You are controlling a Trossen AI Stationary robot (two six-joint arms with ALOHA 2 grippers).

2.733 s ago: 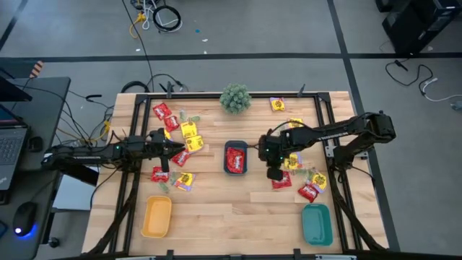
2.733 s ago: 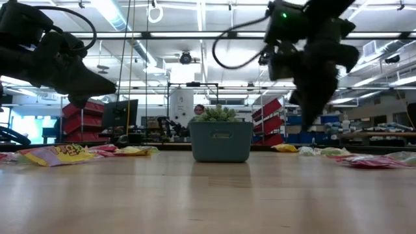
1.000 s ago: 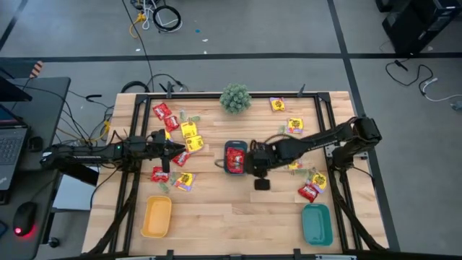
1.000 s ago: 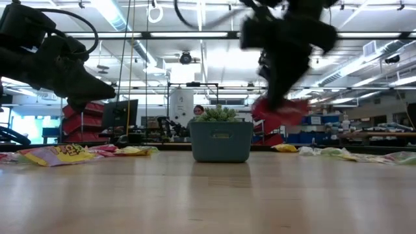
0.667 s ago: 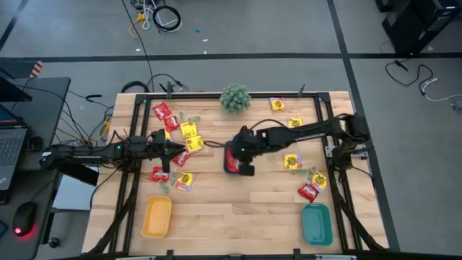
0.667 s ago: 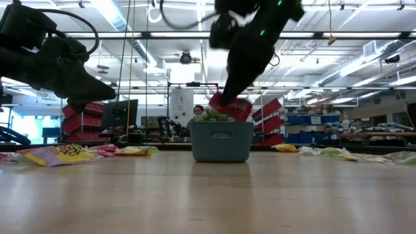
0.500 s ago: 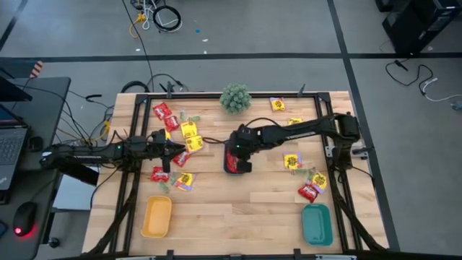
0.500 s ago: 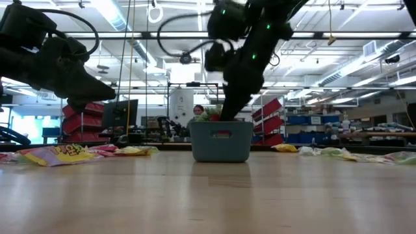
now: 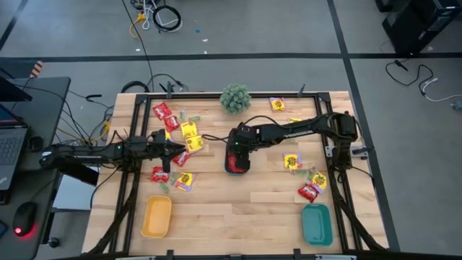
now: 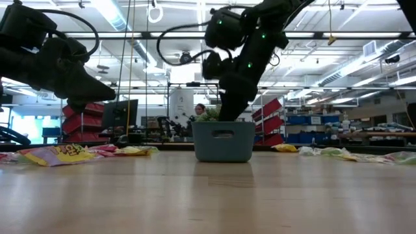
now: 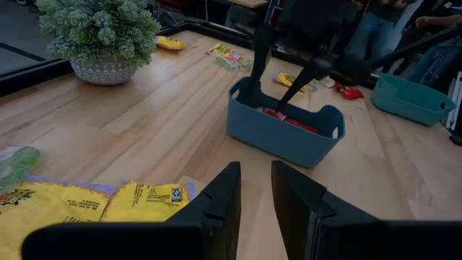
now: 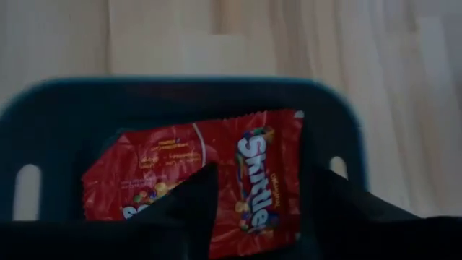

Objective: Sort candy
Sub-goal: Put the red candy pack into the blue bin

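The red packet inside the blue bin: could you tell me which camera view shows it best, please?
The right wrist view: the red packet fills the frame inside the blue bin, its print readable. The high view shows only a red patch beside the right gripper; the left wrist view a sliver above the rim. In the low view the bin wall hides it.

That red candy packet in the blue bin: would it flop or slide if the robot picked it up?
The red candy packet looks thin and flat, so it would probably bend rather than stay stiff. Its glossy wrapper suggests that it could slip between the fingers. It lies flat in the blue bin, so it seems unlikely to roll.
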